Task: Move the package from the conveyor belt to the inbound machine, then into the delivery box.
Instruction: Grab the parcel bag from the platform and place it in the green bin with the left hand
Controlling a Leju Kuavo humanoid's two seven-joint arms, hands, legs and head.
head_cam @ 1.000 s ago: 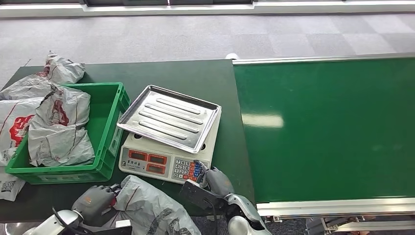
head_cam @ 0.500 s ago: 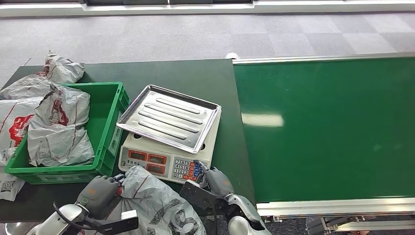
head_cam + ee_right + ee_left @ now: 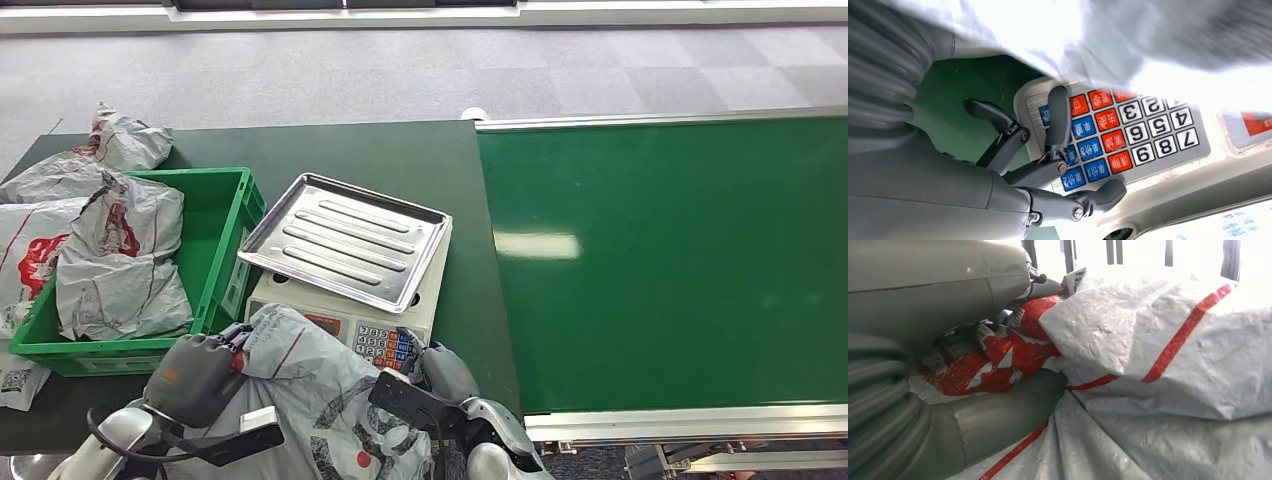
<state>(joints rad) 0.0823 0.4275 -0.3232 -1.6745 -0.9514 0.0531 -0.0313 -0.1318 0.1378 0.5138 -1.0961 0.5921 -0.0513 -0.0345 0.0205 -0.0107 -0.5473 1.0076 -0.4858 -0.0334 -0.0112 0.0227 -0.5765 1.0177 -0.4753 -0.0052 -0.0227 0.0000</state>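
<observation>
A crumpled grey package with red stripes hangs at the table's near edge, overlapping the front left of the scale. My left hand grips its left end; in the left wrist view the thumb and fingers clamp a red-printed fold of the package. My right hand sits at the scale's front right with its fingers apart, holding nothing. One finger rests on the keypad. The steel weighing tray is bare. The green crate stands left of the scale.
A grey package lies in the crate, and more packages are piled on the table behind and left of it. The green conveyor belt runs along the right, with a metal rail at its near edge.
My left hand has lifted the package up and forward, so it now covers the scale's front left display. My right hand has stayed at the keypad.
</observation>
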